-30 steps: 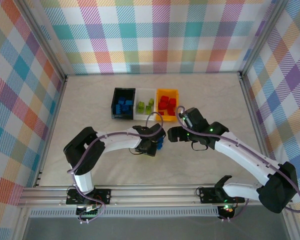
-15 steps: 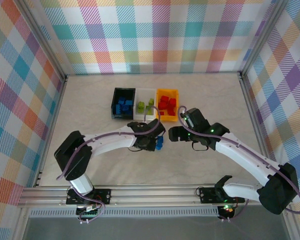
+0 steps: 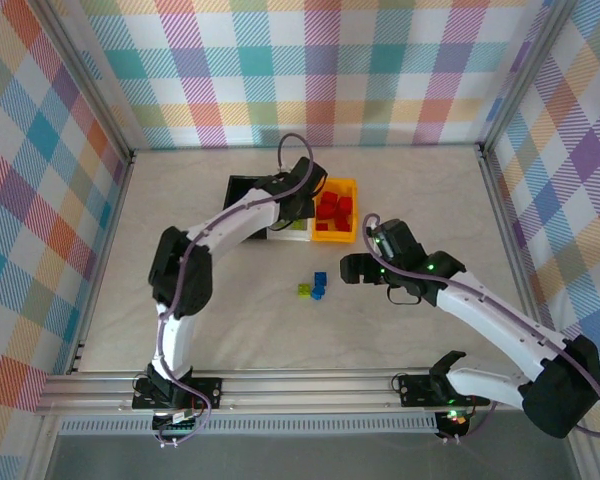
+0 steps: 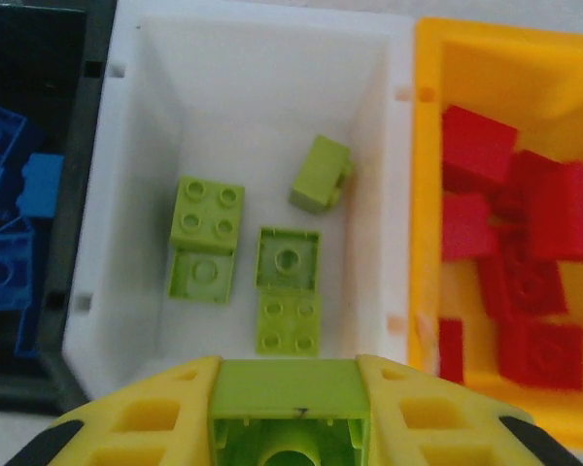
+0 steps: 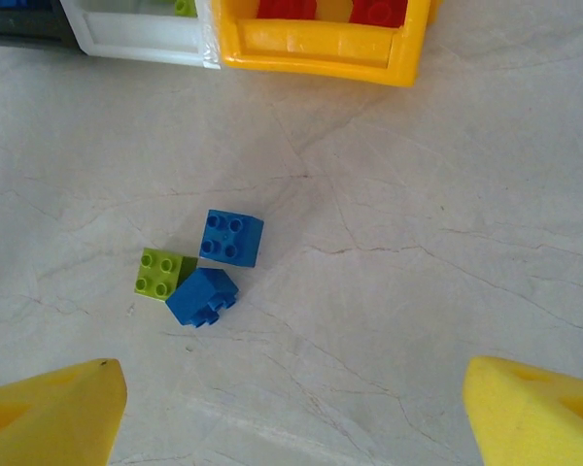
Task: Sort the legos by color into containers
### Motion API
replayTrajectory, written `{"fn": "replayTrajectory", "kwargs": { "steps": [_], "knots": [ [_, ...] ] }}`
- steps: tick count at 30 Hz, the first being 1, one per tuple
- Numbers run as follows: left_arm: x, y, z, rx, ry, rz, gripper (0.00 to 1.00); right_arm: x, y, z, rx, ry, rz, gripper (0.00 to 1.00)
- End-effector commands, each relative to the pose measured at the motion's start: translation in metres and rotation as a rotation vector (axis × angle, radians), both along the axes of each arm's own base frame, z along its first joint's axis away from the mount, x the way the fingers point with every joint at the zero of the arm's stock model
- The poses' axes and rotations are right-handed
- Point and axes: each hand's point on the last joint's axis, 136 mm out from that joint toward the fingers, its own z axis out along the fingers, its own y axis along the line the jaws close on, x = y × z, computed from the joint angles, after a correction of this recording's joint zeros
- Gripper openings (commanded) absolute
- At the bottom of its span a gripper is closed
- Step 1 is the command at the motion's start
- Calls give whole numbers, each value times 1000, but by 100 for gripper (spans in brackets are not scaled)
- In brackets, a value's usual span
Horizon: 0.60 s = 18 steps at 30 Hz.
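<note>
Lime lego (image 4: 290, 408) now sits clenched in my left jaws above the white bin (image 4: 136, 146), carried up from mid-frame; right jaws gape empty; three loose legos (image 5: 202, 296) remain.

Green lego (image 4: 290, 393), bottom off-frame.

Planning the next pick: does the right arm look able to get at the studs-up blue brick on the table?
Probably yes. The right gripper hangs open near the studs-up blue brick, bare table between; a tipped blue brick and a loose lime brick crowd one corner.
</note>
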Motion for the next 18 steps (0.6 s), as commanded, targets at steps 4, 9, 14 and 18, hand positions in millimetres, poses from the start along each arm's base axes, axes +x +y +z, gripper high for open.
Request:
{"fn": "replayTrajectory", "kwargs": {
  "steps": [4,9,14,18],
  "knots": [
    [28,9,-12,85,26,45,51,-4,-4,11,36,-32,-4,90],
    [21,-7,16,6,-6,4,81,-6,-7,12,38,-37,-8,92],
    [-34,-20,38,-34,-22,-93,85,-6,-8,9,39,-33,-9,92],
    [-91,-9,13,-14,51,-139,79,-5,-8,5,35,-27,-11,93]
  ]
}}
